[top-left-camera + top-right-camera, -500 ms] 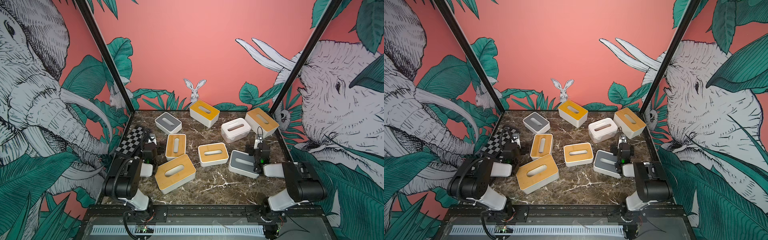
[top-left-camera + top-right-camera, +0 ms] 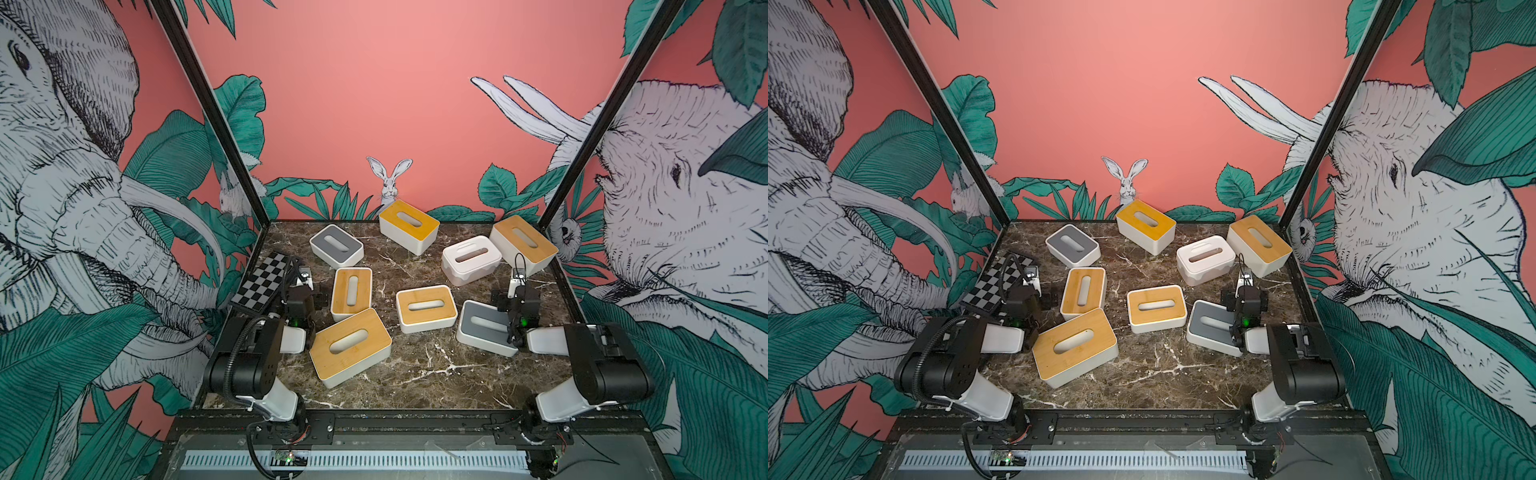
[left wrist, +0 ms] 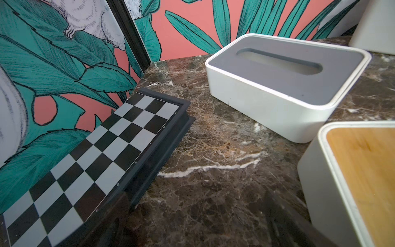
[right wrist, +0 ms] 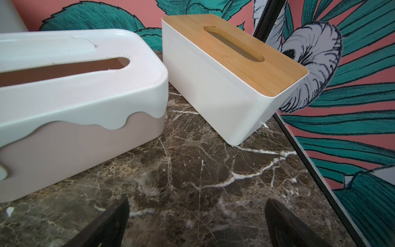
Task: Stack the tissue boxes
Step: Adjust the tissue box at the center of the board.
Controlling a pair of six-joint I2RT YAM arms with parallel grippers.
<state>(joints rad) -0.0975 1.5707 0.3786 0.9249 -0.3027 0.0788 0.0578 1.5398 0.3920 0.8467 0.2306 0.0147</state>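
Several tissue boxes lie apart on the marble table (image 2: pixel 415 374), none on top of another. Bamboo-lidded boxes sit at the front left (image 2: pixel 351 345), centre (image 2: pixel 424 307), left of centre (image 2: pixel 352 291), back centre (image 2: pixel 409 224) and back right (image 2: pixel 523 243). Two are grey-lidded: one at the back left (image 2: pixel 336 245), one at the front right (image 2: pixel 482 326). The white box with pink drip sides (image 2: pixel 471 257) sits right of centre. My left gripper (image 3: pixel 197 213) is open over bare marble between the checkerboard and a bamboo box (image 3: pixel 359 175). My right gripper (image 4: pixel 196 216) is open and empty, just short of the drip box (image 4: pixel 81 89).
A black-and-white checkerboard panel (image 2: pixel 262 282) leans at the table's left edge beside my left arm. Printed walls and black frame posts (image 2: pixel 582 166) close in the sides and back. A black rail (image 2: pixel 374 424) runs along the front edge.
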